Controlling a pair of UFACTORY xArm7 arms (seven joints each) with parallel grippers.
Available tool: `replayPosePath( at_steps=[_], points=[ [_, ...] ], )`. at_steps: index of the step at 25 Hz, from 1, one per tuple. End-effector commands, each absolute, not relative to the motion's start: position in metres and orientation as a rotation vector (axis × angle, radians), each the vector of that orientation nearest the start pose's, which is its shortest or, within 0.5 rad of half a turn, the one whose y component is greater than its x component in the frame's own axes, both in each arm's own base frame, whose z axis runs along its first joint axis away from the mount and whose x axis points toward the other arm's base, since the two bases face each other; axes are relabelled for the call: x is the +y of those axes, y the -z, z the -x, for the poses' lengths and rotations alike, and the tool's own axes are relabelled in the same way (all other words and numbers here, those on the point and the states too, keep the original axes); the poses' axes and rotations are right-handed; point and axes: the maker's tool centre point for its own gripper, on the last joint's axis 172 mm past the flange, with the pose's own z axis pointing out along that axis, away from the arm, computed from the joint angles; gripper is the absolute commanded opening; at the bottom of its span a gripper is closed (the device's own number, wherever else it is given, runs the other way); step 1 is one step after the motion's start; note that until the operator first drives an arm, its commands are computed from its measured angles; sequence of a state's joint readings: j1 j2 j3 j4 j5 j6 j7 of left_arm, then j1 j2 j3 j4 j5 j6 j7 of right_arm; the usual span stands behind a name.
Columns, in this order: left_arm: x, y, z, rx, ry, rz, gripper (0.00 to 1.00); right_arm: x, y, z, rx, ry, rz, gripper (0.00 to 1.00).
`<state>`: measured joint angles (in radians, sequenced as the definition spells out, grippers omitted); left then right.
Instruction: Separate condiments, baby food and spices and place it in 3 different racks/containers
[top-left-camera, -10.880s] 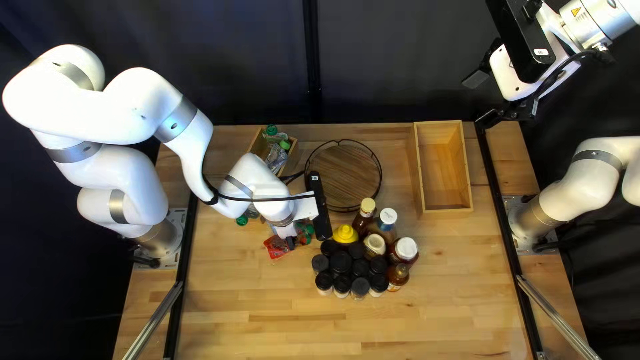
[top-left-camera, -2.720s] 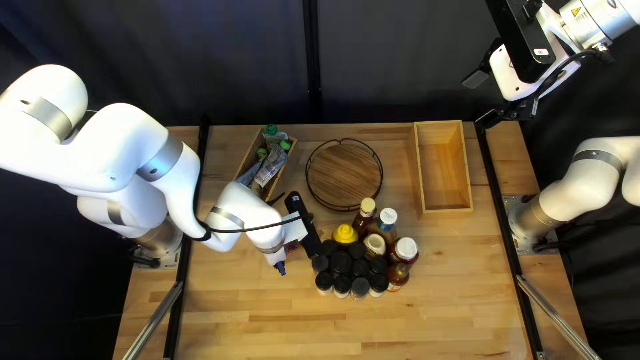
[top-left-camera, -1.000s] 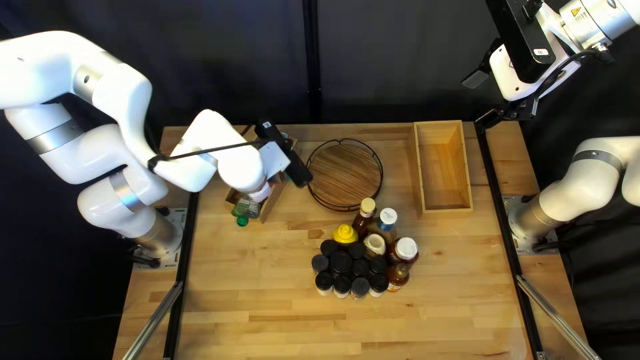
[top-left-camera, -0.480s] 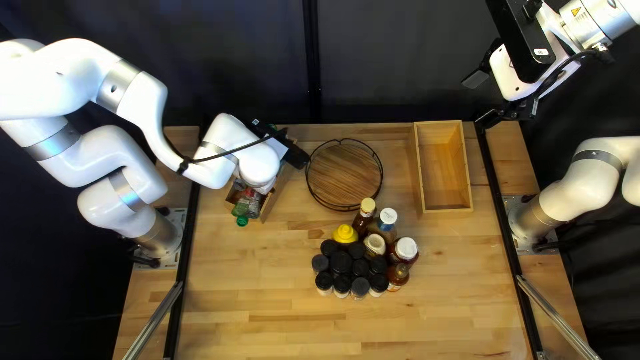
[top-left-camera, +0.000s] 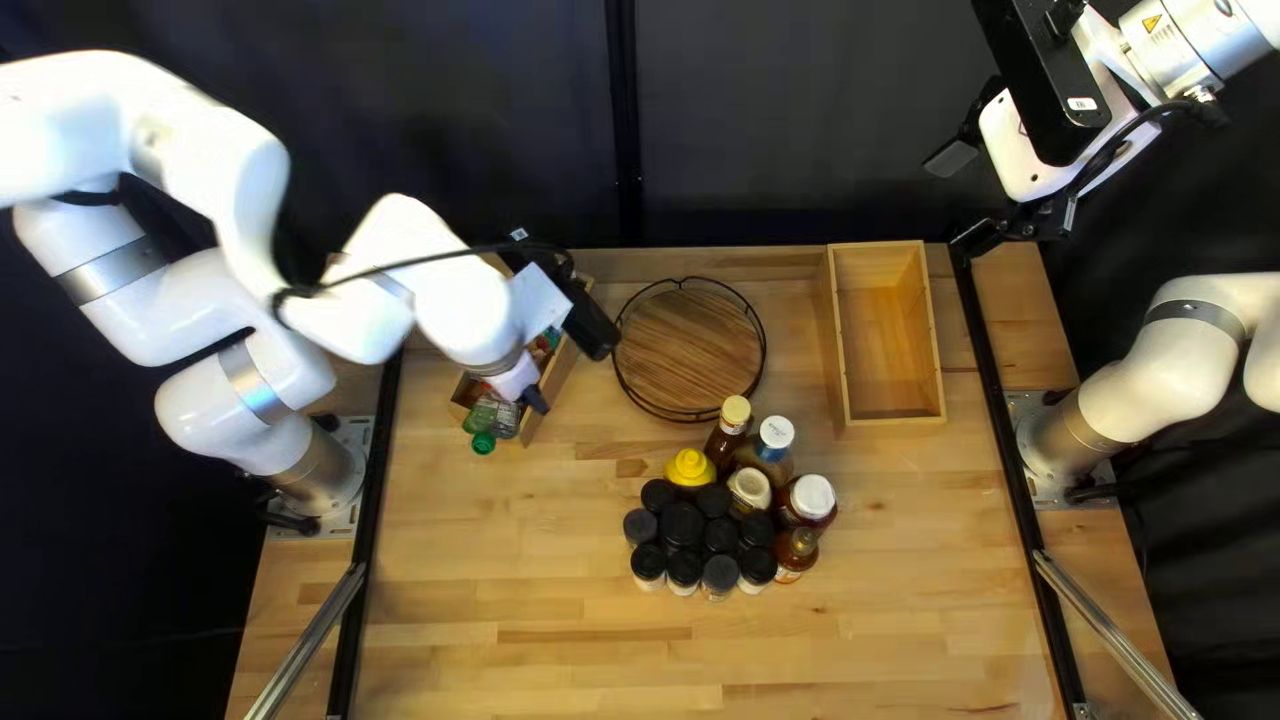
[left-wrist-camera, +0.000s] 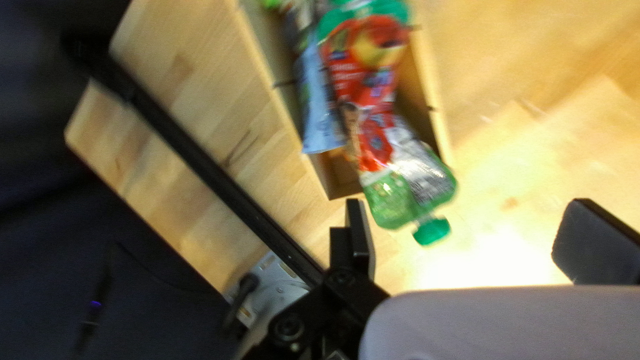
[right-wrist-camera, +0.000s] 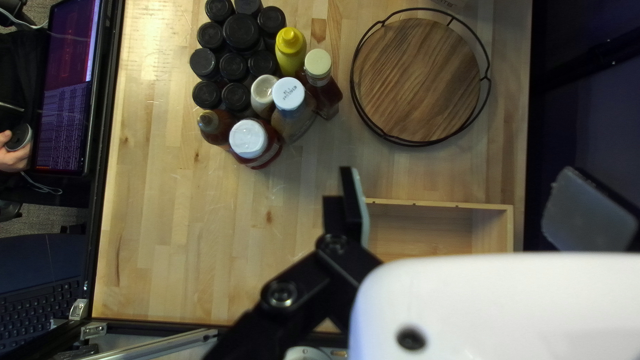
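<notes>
With the counter read as a clock face, twelve at its far edge, the left arm's gripper is at ten o'clock, over the near end of the narrow wooden box. Its fingers are spread wide. Ahead of it in its wrist view, a red pouch lies in the box on a green-and-silver pouch, whose green cap juts past the box's end. A blue pouch lies alongside, against the wall.

The round rack, wooden-floored with a black wire rim, sits at twelve o'clock; the larger wooden box is at two. Beyond that box, between one and two, the right arm's gripper is raised with its fingers well apart.

Just below the clock's centre stands a tight cluster. The black-lidded jars fill its six-to-ten side, a yellow squeeze bottle is at eleven and a gold-capped bottle at twelve. A white-capped bottle stands at one, a white-lidded jar near three, an amber bottle at four, and a cream-lidded jar inside them.

Off the counter near six o'clock, a person's hand holds a round dark object beside a screen.
</notes>
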<state>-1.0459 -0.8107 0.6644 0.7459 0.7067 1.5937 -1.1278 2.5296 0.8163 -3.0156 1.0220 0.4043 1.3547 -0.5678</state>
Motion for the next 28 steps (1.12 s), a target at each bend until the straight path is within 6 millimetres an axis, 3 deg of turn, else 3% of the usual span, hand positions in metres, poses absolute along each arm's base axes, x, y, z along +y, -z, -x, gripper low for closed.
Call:
replayPosePath(
  at_steps=[1,7,12,18,24,28],
  points=[
    [0.01,-0.312,-0.315,-0.436,0.259,2.896,1.0,-0.06,-0.476,-0.336,-0.111,0.872,2.988,1.0],
    [-0.006,-0.366,-0.313,-0.113,0.403,3.022,1.0,-0.06,-0.476,-0.336,-0.111,0.872,2.988,1.0],
    [-0.002,-0.406,-0.312,0.056,0.528,3.097,1.0,-0.06,-0.476,-0.336,-0.111,0.872,2.988,1.0],
    [0.001,-0.449,-0.303,0.11,0.613,3.102,1.0,-0.06,-0.476,-0.336,-0.111,0.872,2.988,1.0],
    [0.008,-0.475,-0.284,0.058,0.662,3.03,1.0,-0.06,-0.476,-0.336,-0.111,0.872,2.988,1.0],
    [0.012,-0.481,-0.271,-0.004,0.666,2.98,1.0,-0.06,-0.476,-0.336,-0.111,0.872,2.988,1.0]
  ],
)
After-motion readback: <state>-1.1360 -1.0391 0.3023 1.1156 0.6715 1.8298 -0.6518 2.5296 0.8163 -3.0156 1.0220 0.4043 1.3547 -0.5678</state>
